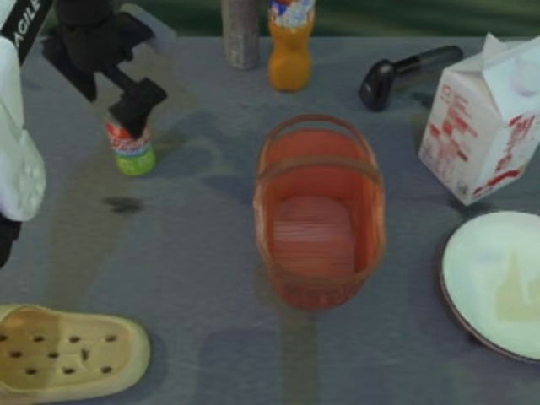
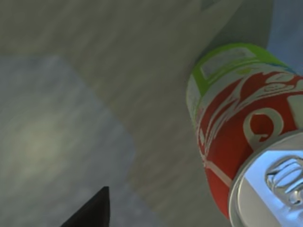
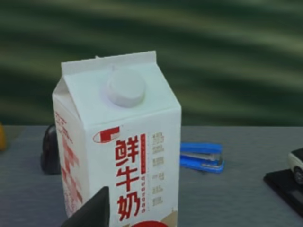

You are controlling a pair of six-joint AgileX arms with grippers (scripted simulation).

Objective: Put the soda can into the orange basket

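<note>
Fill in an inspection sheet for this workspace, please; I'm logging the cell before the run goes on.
Surface: grey table, dark smudge near the can.
Job's things: can upright at the left, away from the basket; basket mid-table, nothing in it.
Clutter: juice bottle, grey cylinder, scanner, milk carton, plate, clog; stapler behind the carton.
Grippers: left gripper at the can's top; right gripper seen only as a dark fingertip near the carton.
Cables: nothing seen.
Surroundings: green backdrop.
</note>
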